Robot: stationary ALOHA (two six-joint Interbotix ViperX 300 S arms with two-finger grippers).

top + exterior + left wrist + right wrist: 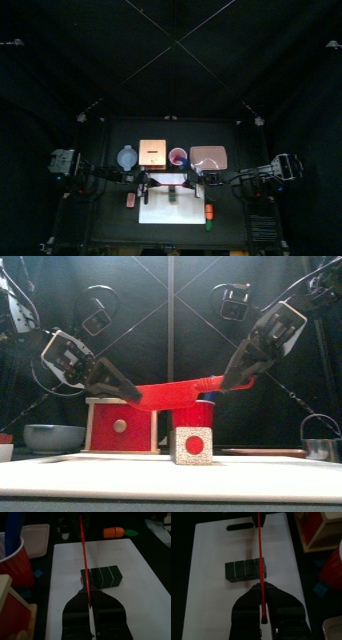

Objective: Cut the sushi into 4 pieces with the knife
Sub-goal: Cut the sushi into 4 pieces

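The sushi roll (101, 577), several dark green blocks still joined, lies on the white cutting board (133, 567). In the front view it is seen end-on as a pale square with a red dot (194, 444). A red toy knife (174, 389) hangs level in the air above the roll, not touching it. My left gripper (134, 394) is shut on one end of the knife and my right gripper (230, 383) is shut on the other. In the right wrist view the red knife (260, 562) crosses over the roll (241, 569), running from my right gripper (262, 594) away to the left one.
Behind the board stand a red cup (195, 416) with a blue knife (10, 539), a wooden box with a red drawer front (118, 424), a blue-grey bowl (54, 436) and the pink tray (207, 157). Orange (113, 532) and green toy foods lie by the board's edge. A small metal pot (321, 448) sits far right.
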